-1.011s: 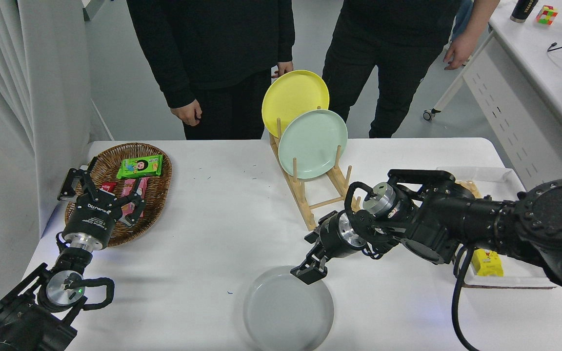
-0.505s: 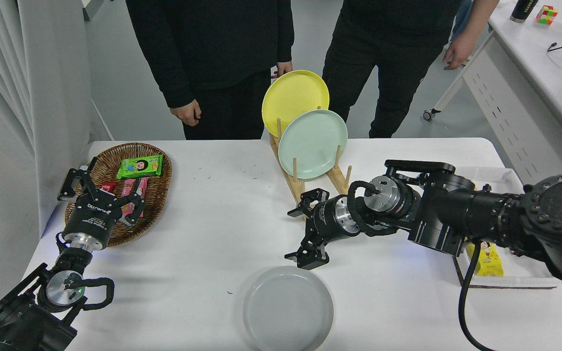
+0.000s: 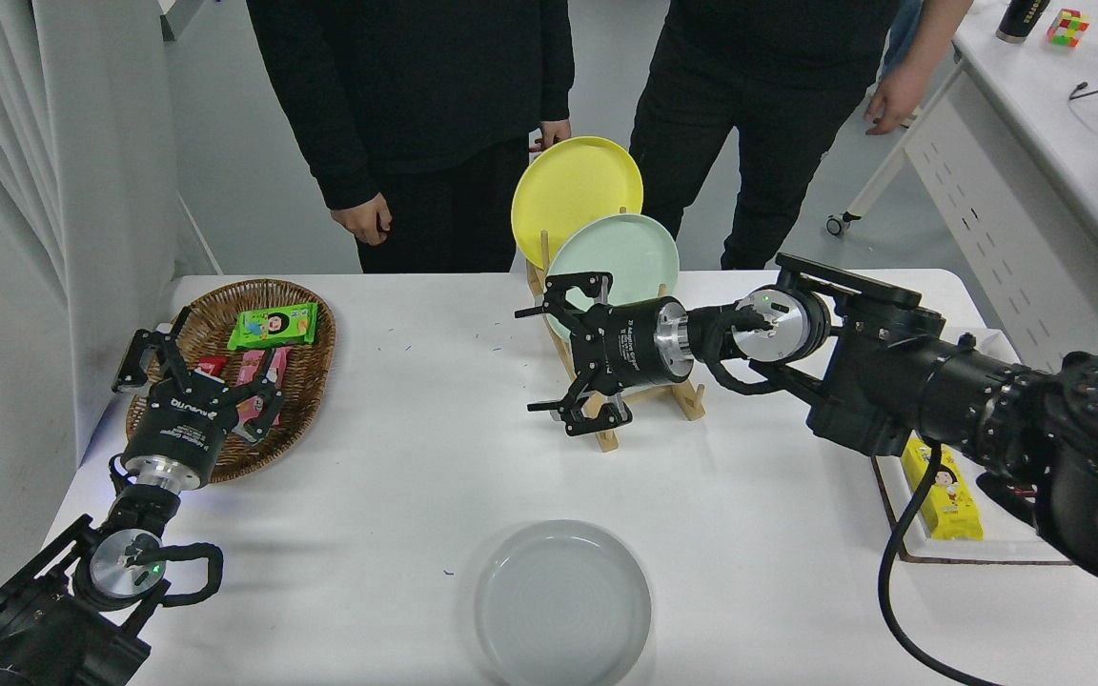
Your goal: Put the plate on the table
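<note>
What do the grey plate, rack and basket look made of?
Grey plate: probably plastic or melamine, matte, with an even colour and soft sheen; ceramic can't be ruled out. Rack: pale unfinished-looking wood, with light tan dowels and rails. Basket: woven wicker or rattan, brown, with visible weave strands along the rim.

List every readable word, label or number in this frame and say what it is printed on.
No text reads with certainty.
White lettering on the left gripper body: appears upside down, too small to read.
White lettering on the right gripper body: too small.
Green snack packet in the wicker basket: print blurred.
Yellow packet on the tray: print illegible.
</note>
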### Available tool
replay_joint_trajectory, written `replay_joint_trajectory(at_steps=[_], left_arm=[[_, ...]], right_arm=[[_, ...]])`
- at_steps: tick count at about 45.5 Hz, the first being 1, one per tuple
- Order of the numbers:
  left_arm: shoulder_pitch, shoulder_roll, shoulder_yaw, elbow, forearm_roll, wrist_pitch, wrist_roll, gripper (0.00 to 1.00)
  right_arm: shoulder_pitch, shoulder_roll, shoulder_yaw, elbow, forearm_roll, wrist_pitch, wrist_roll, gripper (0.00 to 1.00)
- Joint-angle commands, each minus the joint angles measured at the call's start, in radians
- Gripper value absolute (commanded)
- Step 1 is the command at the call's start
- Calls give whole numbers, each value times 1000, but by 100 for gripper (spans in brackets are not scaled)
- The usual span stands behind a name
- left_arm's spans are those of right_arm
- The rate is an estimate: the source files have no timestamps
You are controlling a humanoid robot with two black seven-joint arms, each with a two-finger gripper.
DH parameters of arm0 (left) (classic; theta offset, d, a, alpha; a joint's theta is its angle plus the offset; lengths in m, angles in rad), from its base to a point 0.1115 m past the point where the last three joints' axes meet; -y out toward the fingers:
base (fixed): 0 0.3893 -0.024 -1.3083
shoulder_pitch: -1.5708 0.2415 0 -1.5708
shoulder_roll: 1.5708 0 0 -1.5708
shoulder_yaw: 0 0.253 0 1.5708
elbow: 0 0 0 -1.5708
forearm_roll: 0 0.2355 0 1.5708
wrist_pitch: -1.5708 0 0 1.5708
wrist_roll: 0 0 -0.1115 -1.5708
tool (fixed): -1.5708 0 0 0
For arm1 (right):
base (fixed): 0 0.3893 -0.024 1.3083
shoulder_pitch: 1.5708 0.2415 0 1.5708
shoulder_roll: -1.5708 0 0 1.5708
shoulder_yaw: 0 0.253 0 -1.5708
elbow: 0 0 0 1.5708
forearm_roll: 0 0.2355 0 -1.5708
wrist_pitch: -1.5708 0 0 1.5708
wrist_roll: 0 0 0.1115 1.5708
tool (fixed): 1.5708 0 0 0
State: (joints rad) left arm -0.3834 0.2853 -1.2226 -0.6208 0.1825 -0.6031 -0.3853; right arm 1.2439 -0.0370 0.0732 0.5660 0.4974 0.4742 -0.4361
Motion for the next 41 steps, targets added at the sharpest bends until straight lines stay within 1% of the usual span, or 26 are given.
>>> replay_joint_trajectory(at_steps=[1,12,18,22,26,33,41], left_arm=[[0,0,0,1,0,0,0,98],[0,0,0,1,0,0,0,98],[0,0,0,0,0,0,0,98],[0,0,0,1,0,2,0,98],[0,0,0,0,0,0,0,98],[0,0,0,1,0,2,0,98],[0,0,0,1,0,2,0,98]], right_arm=[[-38,2,256,-28,-88,161,0,99],[-90,2,549,-25,-89,179,0,99],[-119,0,668,-21,-89,182,-1,99],[-129,-24,692,-23,-89,198,-1,99],[-145,-81,692,-25,-89,219,-1,99],[-176,-170,689,-34,-89,221,-1,99],[-192,-227,711,-104,-89,218,-1,99]])
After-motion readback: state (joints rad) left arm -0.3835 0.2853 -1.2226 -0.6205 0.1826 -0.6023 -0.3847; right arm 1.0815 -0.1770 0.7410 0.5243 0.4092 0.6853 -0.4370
